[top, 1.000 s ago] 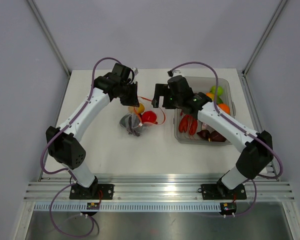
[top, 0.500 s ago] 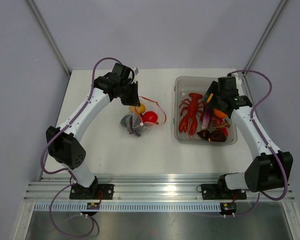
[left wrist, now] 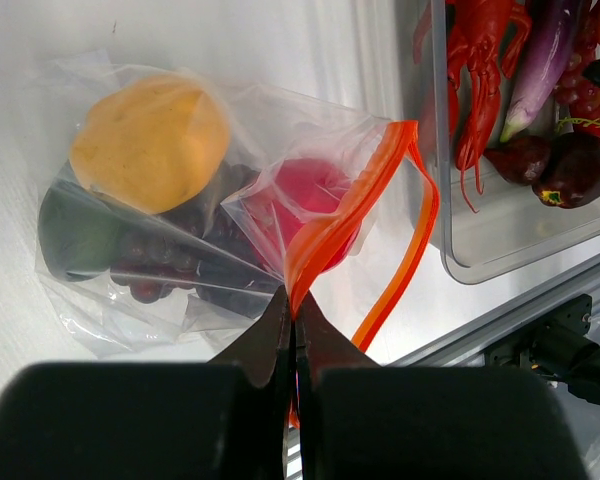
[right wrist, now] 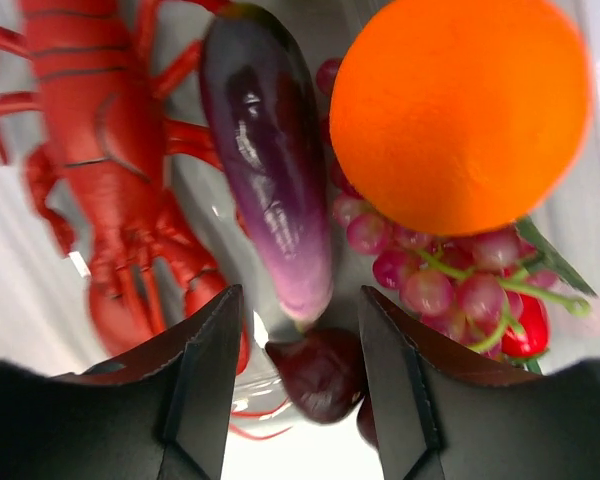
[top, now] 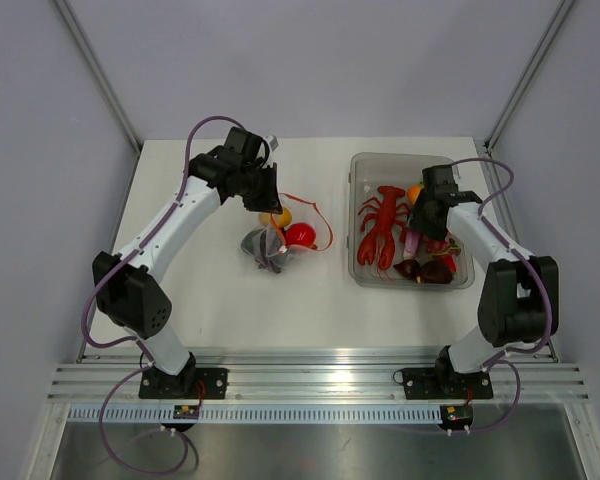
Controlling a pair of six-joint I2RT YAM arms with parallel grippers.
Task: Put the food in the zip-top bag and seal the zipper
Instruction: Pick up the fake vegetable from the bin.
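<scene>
The zip-top bag [top: 272,243] lies on the white table, with yellow [left wrist: 150,140], red [left wrist: 305,195], green and dark grape food inside. My left gripper [left wrist: 294,305] is shut on the zipper [left wrist: 345,205], pinching the orange strip at the bag's mouth, which gapes open. My right gripper [right wrist: 300,310] hangs inside the clear tub [top: 354,170], open. A dark maroon fruit [right wrist: 325,370] and the tip of a purple eggplant [right wrist: 265,150] lie between its fingers, with gaps on both sides.
The tub also holds a red lobster [right wrist: 90,150], an orange [right wrist: 460,110] and pink grapes [right wrist: 450,280]. Its wall [left wrist: 442,150] stands close to the right of the bag. A metal rail [top: 320,380] runs along the table's near edge.
My right arm swung from beside the bag over to the tub and dropped in among the food, its jaws narrowing. The left gripper and the bag stayed put.
</scene>
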